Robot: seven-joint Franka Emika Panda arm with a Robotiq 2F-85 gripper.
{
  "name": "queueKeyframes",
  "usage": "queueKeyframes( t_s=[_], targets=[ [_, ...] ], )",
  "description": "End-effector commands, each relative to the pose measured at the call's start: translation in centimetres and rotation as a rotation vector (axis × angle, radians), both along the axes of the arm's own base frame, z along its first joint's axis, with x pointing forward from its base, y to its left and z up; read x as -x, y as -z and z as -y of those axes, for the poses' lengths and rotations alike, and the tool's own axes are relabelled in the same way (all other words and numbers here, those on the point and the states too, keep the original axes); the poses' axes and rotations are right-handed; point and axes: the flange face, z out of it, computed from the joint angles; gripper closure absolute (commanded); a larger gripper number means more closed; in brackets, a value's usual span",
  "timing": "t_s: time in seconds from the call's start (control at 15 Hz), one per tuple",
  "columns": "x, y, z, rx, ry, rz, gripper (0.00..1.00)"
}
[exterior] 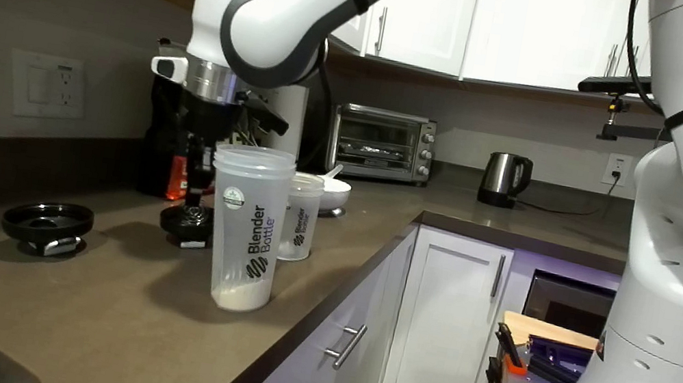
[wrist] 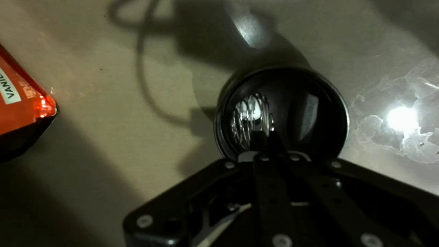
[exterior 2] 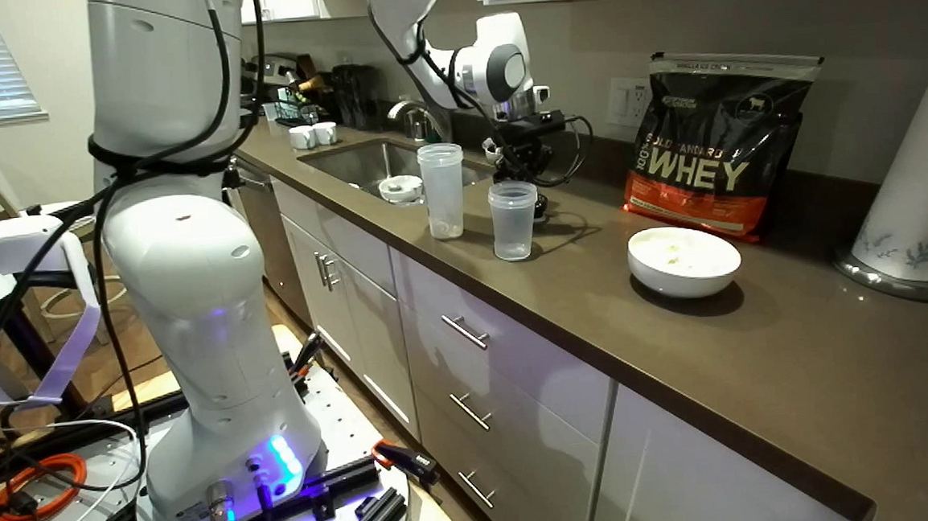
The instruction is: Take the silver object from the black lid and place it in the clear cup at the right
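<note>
The silver object [wrist: 247, 118], a coiled wire ball, sits inside the black lid [wrist: 288, 85], toward the left side in the wrist view. The lid rests open side up on the counter [exterior: 112, 319]. The gripper [wrist: 267, 135] points down into the lid, fingertips at the wire; the jaws stand narrow, nearly together, and whether they pinch the wire cannot be determined. The clear cup [exterior 2: 514, 225] stands upright near the lid; its contents cannot be read. The taller cup [exterior: 238, 230], also upright, contains pale powder [exterior: 240, 297] at its base. A second black lid [exterior: 47, 227] lies open side up. The white bowl [exterior 2: 678, 276] holds pale residue.
</note>
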Motion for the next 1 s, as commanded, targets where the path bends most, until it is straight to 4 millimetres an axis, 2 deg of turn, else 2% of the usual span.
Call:
queueKeyframes(
  t_s=[0.0,0.47,0.93],
  targets=[
    [0.1,-1.6,0.6,0.008,-0.022,-0.008,0.97],
    [1.1,-3.8,0.7,0.024,-0.018,-0.006,0.97],
    [2.8,-7.7,0.9,0.038,-0.012,0.026,0.97]
  ],
)
